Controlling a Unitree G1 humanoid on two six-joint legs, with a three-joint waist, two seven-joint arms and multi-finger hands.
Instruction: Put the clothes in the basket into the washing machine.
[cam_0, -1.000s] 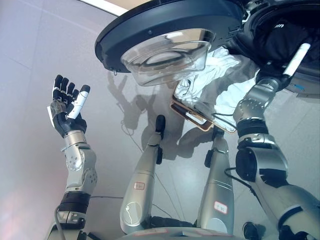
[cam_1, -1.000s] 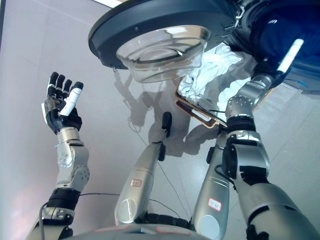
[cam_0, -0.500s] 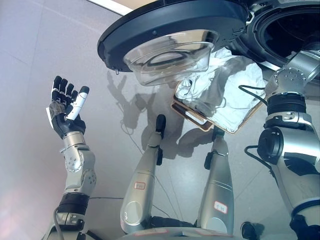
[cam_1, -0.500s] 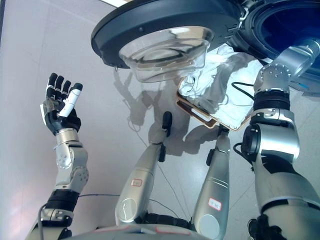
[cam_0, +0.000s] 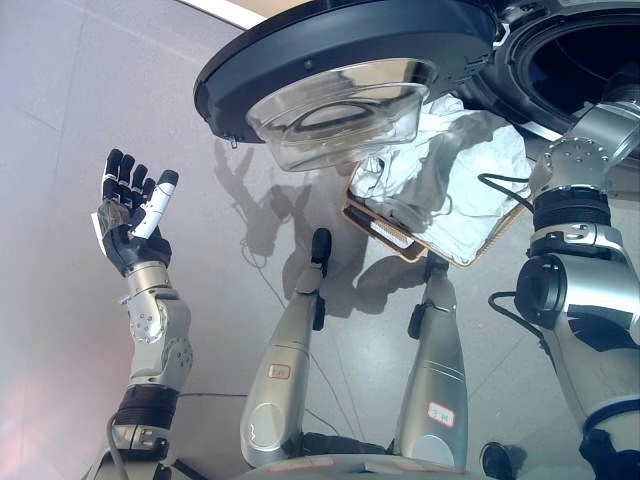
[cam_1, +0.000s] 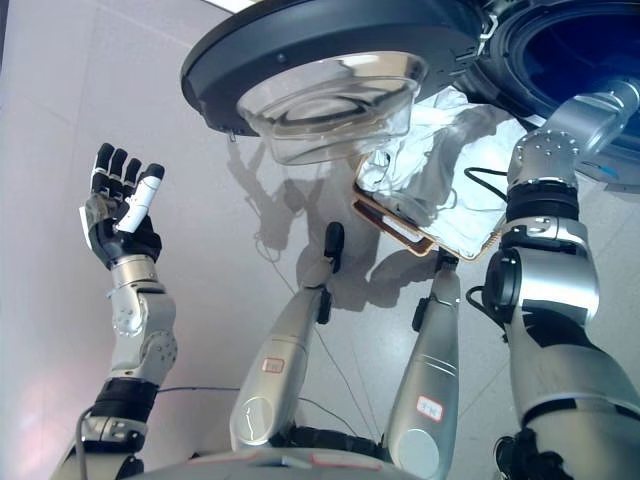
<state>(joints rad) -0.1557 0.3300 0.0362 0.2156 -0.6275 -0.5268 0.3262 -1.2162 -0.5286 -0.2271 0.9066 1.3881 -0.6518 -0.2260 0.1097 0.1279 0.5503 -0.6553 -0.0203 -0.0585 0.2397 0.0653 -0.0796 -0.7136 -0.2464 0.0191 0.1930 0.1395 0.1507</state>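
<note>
A tan basket (cam_0: 392, 236) lies on the floor under the open washing machine door (cam_0: 340, 40), with white clothes (cam_0: 470, 170) heaped in it. The dark drum opening (cam_0: 585, 55) is at the top right. My right arm (cam_0: 580, 160) reaches up past the basket toward the drum mouth, and its hand runs off the view's right edge. My left hand (cam_0: 132, 215) is raised at the left, open and empty, well away from the basket.
The round dark door with its glass bowl (cam_0: 340, 110) hangs over the basket's far left side. Grey tiled floor (cam_0: 60, 120) spreads to the left.
One second ago my right hand was at the drum mouth with a dark garment. Now the arm has gone further right, the hand is out of view, and no dark garment shows. The left hand is unmoved.
</note>
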